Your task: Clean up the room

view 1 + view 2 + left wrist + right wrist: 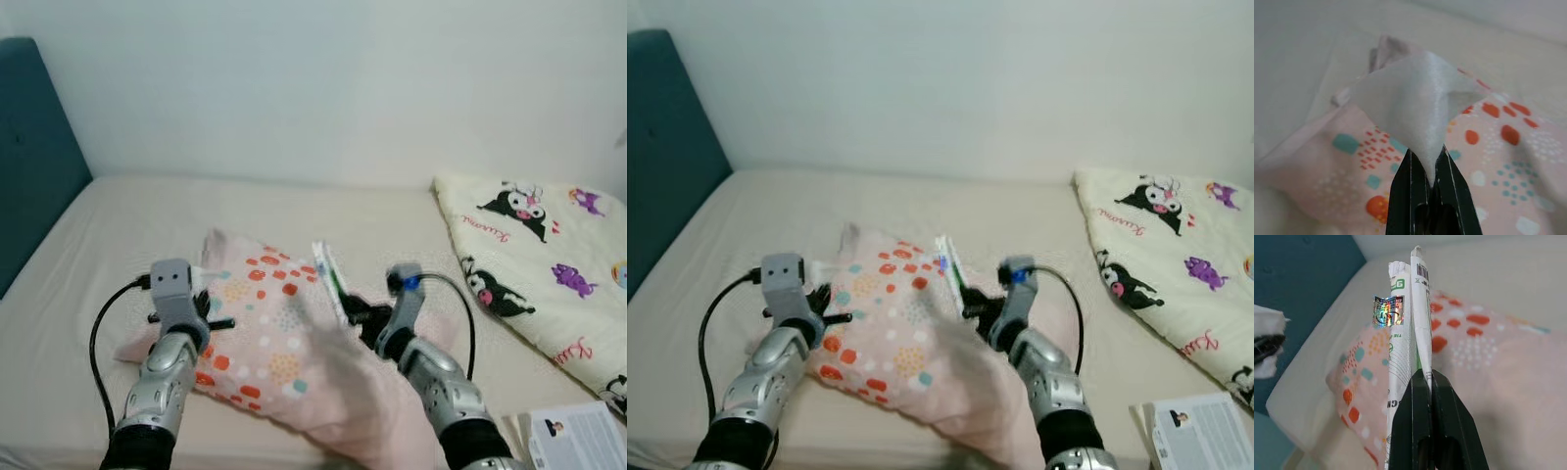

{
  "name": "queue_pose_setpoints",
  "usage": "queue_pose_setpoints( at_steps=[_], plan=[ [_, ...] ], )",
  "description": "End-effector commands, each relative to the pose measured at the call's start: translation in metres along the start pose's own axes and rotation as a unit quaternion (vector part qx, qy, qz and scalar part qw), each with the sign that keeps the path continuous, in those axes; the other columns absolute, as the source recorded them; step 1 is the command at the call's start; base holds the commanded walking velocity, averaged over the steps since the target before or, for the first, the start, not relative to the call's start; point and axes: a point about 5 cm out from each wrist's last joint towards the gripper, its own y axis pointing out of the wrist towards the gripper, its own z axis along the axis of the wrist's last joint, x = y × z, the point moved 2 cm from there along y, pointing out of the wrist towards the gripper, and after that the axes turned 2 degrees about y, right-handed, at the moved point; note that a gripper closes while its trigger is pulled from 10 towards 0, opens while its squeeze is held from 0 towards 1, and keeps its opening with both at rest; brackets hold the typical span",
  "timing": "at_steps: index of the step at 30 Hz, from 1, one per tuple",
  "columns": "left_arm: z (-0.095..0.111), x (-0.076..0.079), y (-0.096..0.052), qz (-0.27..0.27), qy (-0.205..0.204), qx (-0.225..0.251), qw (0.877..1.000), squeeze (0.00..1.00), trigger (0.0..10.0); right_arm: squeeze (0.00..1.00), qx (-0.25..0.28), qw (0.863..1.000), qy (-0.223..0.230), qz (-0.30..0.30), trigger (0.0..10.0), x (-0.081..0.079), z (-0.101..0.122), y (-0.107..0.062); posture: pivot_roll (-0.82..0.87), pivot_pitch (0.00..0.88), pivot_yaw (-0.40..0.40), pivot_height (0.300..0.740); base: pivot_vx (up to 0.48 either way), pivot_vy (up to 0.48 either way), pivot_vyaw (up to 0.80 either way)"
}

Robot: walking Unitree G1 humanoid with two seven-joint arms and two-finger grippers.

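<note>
A pink pillow [274,343] with orange and teal dots lies on the beige bed [147,215] in front of me. My left gripper [208,305] is over its left end, shut on a crumpled white tissue [1418,100]. My right gripper [355,311] is over the pillow's middle, shut on a flat white-and-green packet [1408,333] that stands on edge, with a barcode and a shiny sticker. The packet [329,277] rises above the pillow between the two grippers.
A cream blanket [549,264] with cartoon figures covers the bed's right side. A printed paper [578,436] lies at the lower right. A teal headboard [34,147] stands at the left, and a pale wall runs behind the bed.
</note>
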Motion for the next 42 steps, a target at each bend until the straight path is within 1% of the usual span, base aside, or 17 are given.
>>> queue_pose_setpoints(
  at_steps=[1, 3, 8, 9, 12, 14, 15, 16, 19, 22, 27, 31, 35, 36, 40, 41, 42],
  plan=[
    [-0.008, -0.005, -0.002, 0.007, 0.011, -0.010, 1.000, 0.00, 10.0, 0.00, -0.005, 1.000, -0.001, -0.005, 0.0, 0.002, -0.005, -0.002, -0.03, 0.000, -0.032, 0.740, 0.000, 0.000, 0.00],
    [-0.015, -0.009, -0.004, 0.012, 0.018, -0.021, 1.000, 0.00, 10.0, 0.00, -0.015, 1.000, 0.003, -0.016, 0.0, 0.006, -0.013, -0.005, -0.03, 0.000, -0.030, 0.740, 0.000, 0.000, 0.00],
    [-0.036, -0.020, -0.007, 0.024, 0.040, -0.053, 0.998, 0.00, 10.0, 0.00, -0.059, 0.997, -0.021, -0.045, 0.0, 0.018, -0.035, -0.014, -0.04, 0.000, -0.029, 0.740, 0.000, 0.000, 0.00],
    [-0.047, -0.025, -0.010, 0.029, 0.047, -0.071, 0.996, 0.00, 10.0, 0.00, -0.087, 0.994, -0.037, -0.059, 10.0, 0.024, -0.047, -0.019, -0.04, 0.000, -0.032, 0.740, 0.000, 0.000, 0.00],
    [-0.057, -0.030, -0.013, 0.031, 0.055, -0.087, 0.994, 0.00, 10.0, 0.00, -0.107, 0.991, -0.045, -0.071, 10.0, 0.029, -0.056, -0.025, -0.04, 0.000, -0.034, 0.740, 0.000, 0.000, 0.00],
    [-0.085, -0.043, -0.025, 0.044, 0.064, -0.134, 0.988, 0.00, 10.0, 0.00, -0.149, 0.983, -0.036, -0.102, 10.0, 0.042, -0.082, -0.045, -0.04, 0.000, -0.037, 0.740, 0.000, 0.000, 0.00],
    [-0.091, -0.046, -0.028, 0.047, 0.069, -0.144, 0.986, 0.00, 10.0, 0.00, -0.156, 0.981, -0.029, -0.110, 10.0, 0.044, -0.088, -0.049, -0.04, 0.000, -0.037, 0.740, 0.000, 0.000, 0.00],
    [-0.091, -0.046, -0.028, 0.047, 0.069, -0.144, 0.986, 0.00, 10.0, 0.00, -0.156, 0.981, -0.029, -0.110, 10.0, 0.044, -0.088, -0.049, -0.04, 0.000, -0.037, 0.740, 0.000, 0.000, 0.00],
    [-0.116, -0.071, -0.047, 0.087, 0.053, -0.191, 0.976, 0.00, 10.0, 0.00, -0.161, 0.979, -0.015, -0.125, 10.0, 0.049, -0.099, -0.061, -0.03, 0.000, -0.039, 0.740, 0.000, 0.000, 0.75],
    [-0.125, -0.084, -0.057, 0.114, 0.037, -0.211, 0.970, 0.00, 10.0, 0.00, -0.144, 0.983, -0.015, -0.112, 10.0, 0.046, -0.095, -0.058, -0.04, 0.000, -0.035, 0.740, 0.000, 0.000, 0.74],
    [-0.134, -0.090, -0.065, 0.129, 0.040, -0.229, 0.964, 0.00, 10.0, 0.00, -0.137, 0.986, -0.045, -0.088, 10.0, 0.041, -0.086, -0.047, -0.04, 0.000, -0.035, 0.740, 0.000, 0.000, 0.74],
    [-0.141, -0.091, -0.070, 0.130, 0.048, -0.243, 0.960, 0.00, 10.0, 0.00, -0.163, 0.978, -0.084, -0.095, 10.0, 0.042, -0.089, -0.046, -0.04, 0.000, -0.038, 0.740, 0.000, 0.000, 0.74],
    [-0.157, -0.092, -0.083, 0.129, 0.050, -0.276, 0.951, 0.00, 10.0, 0.00, -0.185, 0.965, -0.080, -0.168, 10.0, 0.060, -0.096, -0.060, -0.04, 0.000, -0.039, 0.740, 0.000, 0.000, 0.74],
    [-0.157, -0.092, -0.083, 0.129, 0.050, -0.276, 0.951, 0.00, 10.0, 0.00, -0.185, 0.965, -0.080, -0.168, 10.0, 0.060, -0.096, -0.060, -0.04, 0.000, -0.039, 0.740, 0.000, 0.000, 0.74],
    [-0.173, -0.098, -0.102, 0.139, 0.059, -0.319, 0.936, 0.00, 10.0, 0.00, -0.220, 0.948, -0.046, -0.224, 10.0, 0.074, -0.116, -0.086, -0.05, 0.000, -0.042, 0.740, 0.000, 0.000, 0.74],
    [-0.173, -0.098, -0.102, 0.139, 0.059, -0.319, 0.936, 0.00, 10.0, 0.00, -0.220, 0.948, -0.046, -0.224, 10.0, 0.074, -0.116, -0.086, -0.05, 0.000, -0.042, 0.740, 0.000, 0.000, 0.74],
    [-0.178, -0.101, -0.108, 0.144, 0.061, -0.330, 0.931, 0.00, 10.0, 0.00, -0.233, 0.942, -0.030, -0.242, 10.0, 0.077, -0.125, -0.096, -0.04, 0.000, -0.044, 0.740, 0.000, 0.000, 0.74]
  ],
)
